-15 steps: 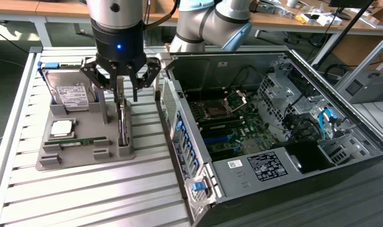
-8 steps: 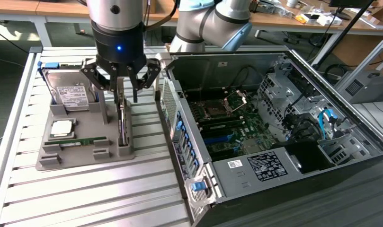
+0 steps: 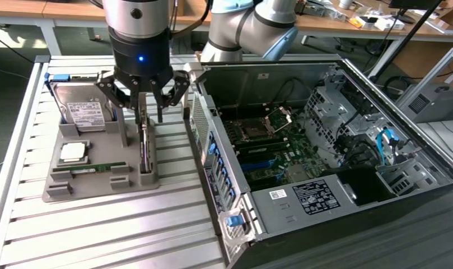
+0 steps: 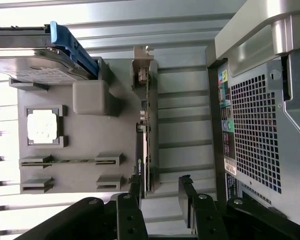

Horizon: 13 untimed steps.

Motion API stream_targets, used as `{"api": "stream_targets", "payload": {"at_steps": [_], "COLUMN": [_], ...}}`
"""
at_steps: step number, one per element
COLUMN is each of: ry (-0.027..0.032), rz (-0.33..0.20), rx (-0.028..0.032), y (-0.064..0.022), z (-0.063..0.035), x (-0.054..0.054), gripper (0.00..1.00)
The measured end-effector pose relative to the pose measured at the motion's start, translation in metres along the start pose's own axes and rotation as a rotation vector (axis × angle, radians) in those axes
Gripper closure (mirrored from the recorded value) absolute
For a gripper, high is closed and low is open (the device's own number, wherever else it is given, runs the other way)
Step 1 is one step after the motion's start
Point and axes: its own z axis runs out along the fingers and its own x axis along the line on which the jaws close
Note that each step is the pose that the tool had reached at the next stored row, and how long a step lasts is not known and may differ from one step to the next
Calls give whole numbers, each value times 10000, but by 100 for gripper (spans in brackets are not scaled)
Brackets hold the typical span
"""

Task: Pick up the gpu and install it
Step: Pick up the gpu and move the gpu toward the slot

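One claw (image 3: 145, 115), jaws wide and gripping nothing, straddles the single gpu (image 3: 145, 148), a thin flat card standing on edge in one grey plastic tray (image 3: 99, 188); one finger may brush it. The tray also holds one boxy hard drive (image 3: 80, 109), one square chip (image 3: 71, 151) and one narrow green memory stick (image 3: 99, 167). One open metal computer case (image 3: 323, 140) sits beside it on the ribbed desk (image 3: 99, 235).

A metal table (image 3: 99, 224) of long ribbed slats fills the foreground, its pale surface catching bright glare, while the slats toward the exterior view's right lie in darker shade. Behind it runs a wooden workbench (image 3: 62, 12) on pale legs. A second wooden bench (image 3: 338, 27), at the exterior view's right, is strewn with small parts and boxes, and a black pole (image 3: 405, 39) slants across it. The floor (image 3: 9, 56) is dark. A grey box (image 3: 435, 98) stands beside an aluminium frame post (image 3: 434, 70).
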Motion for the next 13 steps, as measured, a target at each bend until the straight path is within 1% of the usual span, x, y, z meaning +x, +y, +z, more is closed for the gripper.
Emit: {"api": "stream_targets", "payload": {"at_steps": [13], "ry": [0], "rz": [0], "rx": [0], "y": [-2], "z": [34], "x": [1], "gripper": [57]}}
